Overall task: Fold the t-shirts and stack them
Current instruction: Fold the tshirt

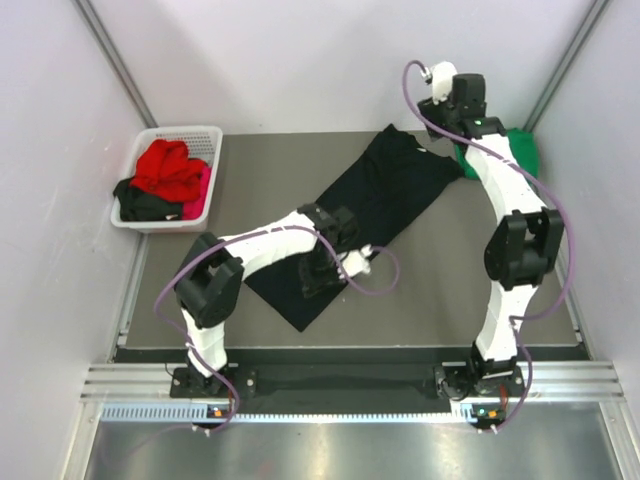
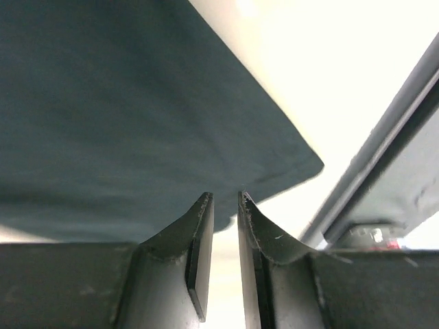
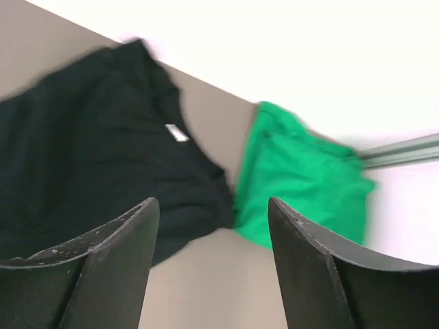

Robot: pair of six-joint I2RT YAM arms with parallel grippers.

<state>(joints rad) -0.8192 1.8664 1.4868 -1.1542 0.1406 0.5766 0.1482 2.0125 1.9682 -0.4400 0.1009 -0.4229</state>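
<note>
One black t-shirt [image 3: 82, 137] — white label [image 3: 176, 133], unreadable

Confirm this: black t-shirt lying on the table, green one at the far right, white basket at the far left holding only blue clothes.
Wrong on the colour. The white basket holds red clothes, plus pink and black, none blue, as the top external view shows. The black t-shirt and the green one lie as you said.

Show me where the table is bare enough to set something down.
Bare table lies between the black shirt and the right arm, and between the basket and that shirt. The far right corner is crowded: green shirt against the black one, arm above.
</note>
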